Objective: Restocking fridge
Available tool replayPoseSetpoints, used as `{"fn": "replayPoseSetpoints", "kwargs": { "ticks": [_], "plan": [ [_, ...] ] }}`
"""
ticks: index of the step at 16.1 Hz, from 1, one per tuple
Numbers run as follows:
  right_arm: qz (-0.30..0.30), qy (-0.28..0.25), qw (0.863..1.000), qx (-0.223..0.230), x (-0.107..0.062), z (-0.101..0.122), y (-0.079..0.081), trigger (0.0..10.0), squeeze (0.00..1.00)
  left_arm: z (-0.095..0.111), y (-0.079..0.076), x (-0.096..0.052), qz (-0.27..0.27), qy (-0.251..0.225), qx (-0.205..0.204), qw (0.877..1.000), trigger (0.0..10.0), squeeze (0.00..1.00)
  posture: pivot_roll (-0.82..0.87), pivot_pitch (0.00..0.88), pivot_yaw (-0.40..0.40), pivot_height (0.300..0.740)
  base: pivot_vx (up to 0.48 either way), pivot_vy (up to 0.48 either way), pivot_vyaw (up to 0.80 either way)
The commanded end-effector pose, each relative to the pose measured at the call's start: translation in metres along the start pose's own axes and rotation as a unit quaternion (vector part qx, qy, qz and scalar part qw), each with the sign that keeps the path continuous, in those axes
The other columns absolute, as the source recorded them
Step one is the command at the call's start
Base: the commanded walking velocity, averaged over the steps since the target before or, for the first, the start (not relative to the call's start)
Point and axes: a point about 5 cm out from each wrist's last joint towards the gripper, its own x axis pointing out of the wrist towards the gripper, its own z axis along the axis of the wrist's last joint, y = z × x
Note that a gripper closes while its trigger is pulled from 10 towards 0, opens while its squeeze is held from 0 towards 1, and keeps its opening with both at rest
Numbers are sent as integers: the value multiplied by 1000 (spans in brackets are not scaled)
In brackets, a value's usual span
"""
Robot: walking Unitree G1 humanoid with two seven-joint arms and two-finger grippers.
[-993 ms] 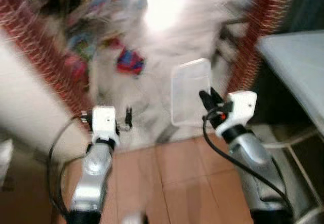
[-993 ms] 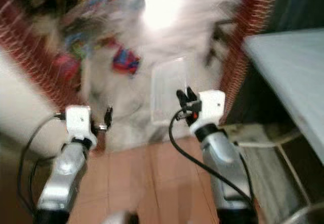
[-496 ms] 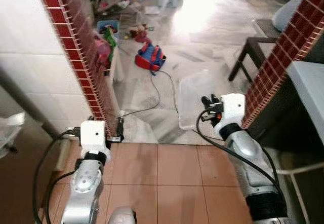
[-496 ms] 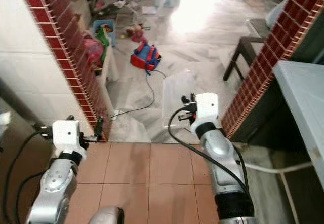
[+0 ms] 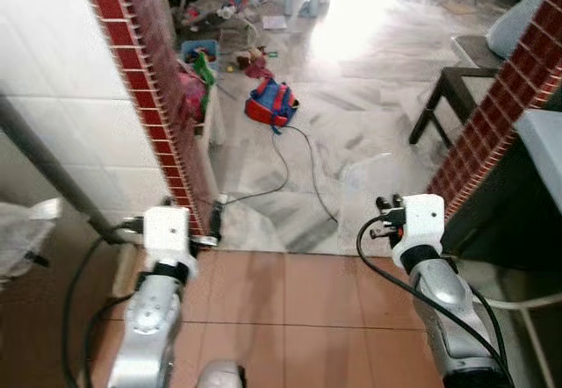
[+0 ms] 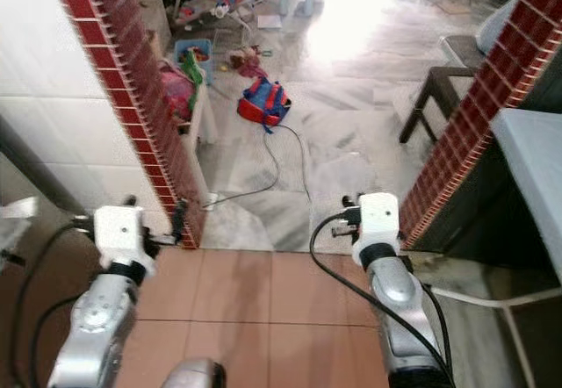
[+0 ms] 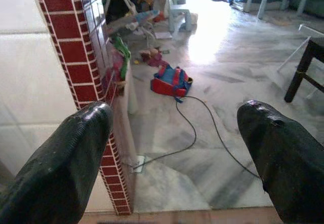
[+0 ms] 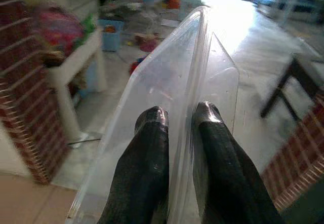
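My right gripper (image 8: pixel 177 115) is shut on the thin wall of a clear plastic container (image 8: pixel 167 82), one black finger on each side. In the eye views the container (image 5: pixel 367 202) is held out in front of the right gripper (image 5: pixel 386 207), low over the marble floor near the doorway. My left gripper (image 7: pixel 174 116) is open, its fingers wide apart with nothing between them. It is held forward at the left (image 5: pixel 215 223), beside the foot of the red-tiled wall edge.
A red-tiled wall edge (image 5: pixel 149 98) stands left and a red-tiled pillar (image 5: pixel 492 133) right, with an opening between them. Beyond lie a red and blue backpack (image 5: pixel 270 105), a black cable (image 5: pixel 294 155), scattered toys and a dark stool (image 5: pixel 452 98). Terracotta tiles (image 5: pixel 290 318) are underfoot.
The blur of a second ago is gone and the camera has shifted. The right gripper, still holding the container, sits lower and further right in the eye views. The left gripper stays open.
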Motion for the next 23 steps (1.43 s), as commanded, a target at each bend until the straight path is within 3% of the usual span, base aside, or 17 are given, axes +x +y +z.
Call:
{"fn": "replayPoseSetpoints", "kwargs": {
  "ticks": [1,4,10,12,15,17,23],
  "plan": [
    [21,-26,999,1,1,11,9,10000,0,-6,4,-3,1,20,2,1000,10000,0,66,13,-3,740,0,465,0],
    [12,-31,999,15,4,17,5,10000,0,-2,8,-6,8,15,1,1000,10000,0,61,40,18,740,0,276,800],
    [9,-42,999,30,11,24,6,10000,0,5,6,2,-6,13,1,1000,10000,0,57,62,41,740,-89,0,797],
    [-8,-41,998,44,9,22,2,10000,0,5,6,3,-8,15,0,1000,10000,0,48,62,44,740,-281,0,0],
    [-39,-32,999,5,12,22,-2,10000,0,6,5,6,-10,14,-1,1000,10000,0,45,55,43,740,-296,0,0],
    [-53,-32,998,22,14,21,-1,10000,0,6,5,7,-10,13,-1,1000,10000,0,44,50,42,740,-298,0,0],
    [-38,-37,998,27,12,23,0,10000,0,4,4,8,-11,17,-7,1000,10000,0,38,45,41,740,-138,0,0]
  ]
}}
